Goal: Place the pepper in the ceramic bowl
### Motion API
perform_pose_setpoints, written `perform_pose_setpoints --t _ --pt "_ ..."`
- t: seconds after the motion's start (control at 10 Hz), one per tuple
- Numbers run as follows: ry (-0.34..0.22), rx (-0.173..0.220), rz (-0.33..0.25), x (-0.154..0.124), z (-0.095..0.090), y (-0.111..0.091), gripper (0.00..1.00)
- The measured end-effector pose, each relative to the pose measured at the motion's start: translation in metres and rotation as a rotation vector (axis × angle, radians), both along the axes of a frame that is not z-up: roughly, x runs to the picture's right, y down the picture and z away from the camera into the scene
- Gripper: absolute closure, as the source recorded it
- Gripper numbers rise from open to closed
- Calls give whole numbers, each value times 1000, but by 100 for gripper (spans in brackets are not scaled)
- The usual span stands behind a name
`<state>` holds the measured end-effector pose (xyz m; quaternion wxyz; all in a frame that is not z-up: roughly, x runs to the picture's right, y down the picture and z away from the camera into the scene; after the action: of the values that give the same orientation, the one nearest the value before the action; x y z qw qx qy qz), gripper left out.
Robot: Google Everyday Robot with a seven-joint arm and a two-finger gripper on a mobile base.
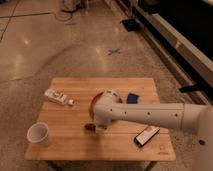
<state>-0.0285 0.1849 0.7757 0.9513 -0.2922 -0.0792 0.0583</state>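
The ceramic bowl (95, 101) sits near the middle of the wooden table (75, 145), orange-red inside, and my white arm covers most of it. The pepper (89, 127), small and dark red, lies on the table just in front of the bowl, at its left. My gripper (97, 125) is at the end of the white arm, low over the table and right beside the pepper, mostly hidden under the wrist. I cannot tell whether it touches the pepper.
A white cup (39, 134) stands at the front left. A white bottle (56, 96) lies at the back left. A blue object (132, 98) lies behind the arm. A black-and-white flat object (147, 135) lies at the front right.
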Motion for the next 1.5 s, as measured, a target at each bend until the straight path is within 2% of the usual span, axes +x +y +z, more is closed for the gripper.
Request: perform_pose_setpoints --t 0.2,0.3,0.4,0.5,0.7,0.8,1.0,1.3,1.5 --pt "-4 31 -17 6 -17 -24 100" --pt "-2 61 -30 11 -25 -46 100" --pt "0 73 -34 13 -27 -57 100" --pt "3 88 -39 15 -26 -70 100" --pt "12 133 -40 20 -12 -106 100" --pt "16 146 -39 22 -4 -117 100" --pt "28 174 -34 36 20 -140 84" --pt "53 173 -20 65 51 -148 53" --pt "61 176 -4 84 58 -149 39"
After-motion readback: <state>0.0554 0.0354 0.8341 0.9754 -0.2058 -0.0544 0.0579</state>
